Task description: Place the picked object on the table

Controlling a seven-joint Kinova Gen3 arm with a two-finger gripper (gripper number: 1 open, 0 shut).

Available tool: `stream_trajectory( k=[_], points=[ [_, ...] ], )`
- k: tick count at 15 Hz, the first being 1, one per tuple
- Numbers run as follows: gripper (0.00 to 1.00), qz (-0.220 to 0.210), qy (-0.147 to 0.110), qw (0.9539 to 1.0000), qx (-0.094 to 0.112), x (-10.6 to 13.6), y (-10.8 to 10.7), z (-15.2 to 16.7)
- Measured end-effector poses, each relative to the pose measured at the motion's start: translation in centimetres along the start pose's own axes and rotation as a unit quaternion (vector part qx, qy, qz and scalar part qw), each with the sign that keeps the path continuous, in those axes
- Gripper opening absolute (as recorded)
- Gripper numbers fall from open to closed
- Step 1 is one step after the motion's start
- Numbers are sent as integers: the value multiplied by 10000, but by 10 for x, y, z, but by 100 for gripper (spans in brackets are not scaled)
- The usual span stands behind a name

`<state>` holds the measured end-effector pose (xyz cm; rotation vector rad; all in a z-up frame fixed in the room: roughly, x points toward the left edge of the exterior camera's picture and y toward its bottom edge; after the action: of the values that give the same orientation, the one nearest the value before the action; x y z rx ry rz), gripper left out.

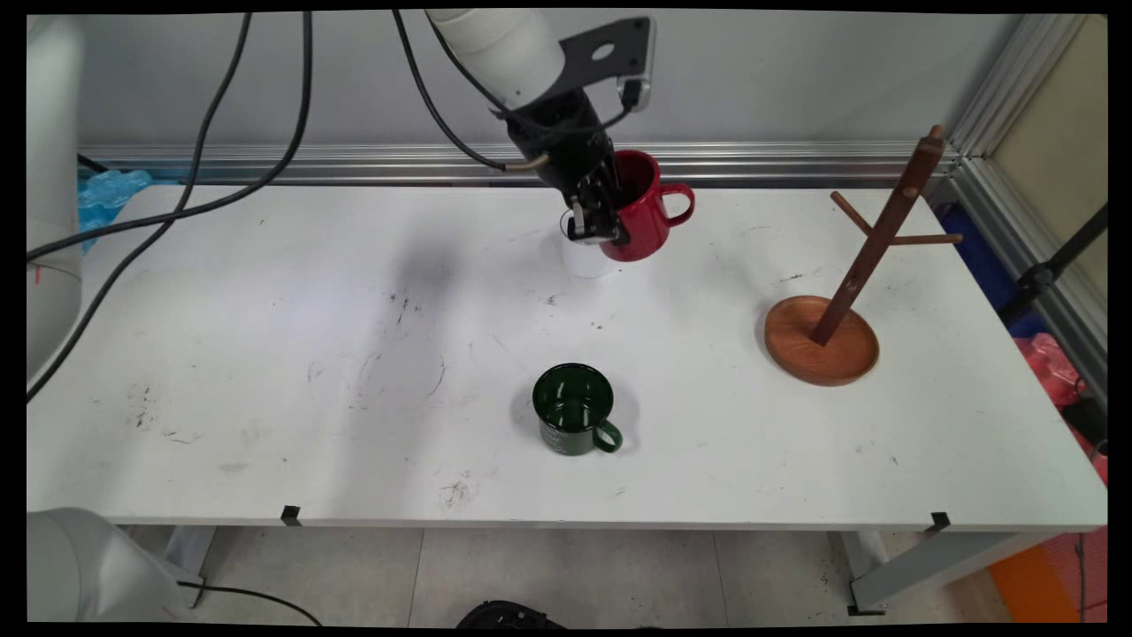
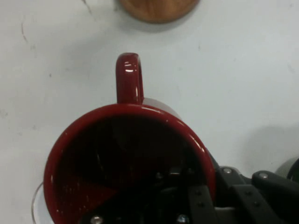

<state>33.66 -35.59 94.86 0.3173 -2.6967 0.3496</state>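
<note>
1. gripper (image 1: pixel 601 232) clamped on the rim wall of the red mug (image 1: pixel 644 221), one finger inside the cup and one outside on the side away from the handle; mug carried tilted above the far middle of the counter (image 1: pixel 265 354), handle pointed toward the wooden mug tree (image 1: pixel 862 265).
2. held by a thin pinch on a glossy wall only; judged prone to slipping or swinging in the grasp if jerked, since the weight hung to one side of the fingers.
3. hung directly over a white mug (image 1: pixel 585 258), seen in the hand view as a thin dark rim peeking out below the red mug's edge; could not tell whether touching or just above. a dip or a sideways sweep judged likely to knock the white mug over or chip it.
4. mug tree stood well apart to the right, its pegs narrow and angled; a misaligned handle judged likely to strike the trunk and tip the stand on its round base.
5. green enamel mug (image 1: pixel 575 411) sat near the front edge, well clear; little risk there unless the red mug fell and rolled.
</note>
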Motion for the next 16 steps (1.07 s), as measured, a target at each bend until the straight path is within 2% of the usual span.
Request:
stream_trajectory(
  k=[7,16],
  points=[
    [0,-156,-419,9989,104,4,12,25],
    [0,-403,-832,9957,98,5,28,60]
  ],
)
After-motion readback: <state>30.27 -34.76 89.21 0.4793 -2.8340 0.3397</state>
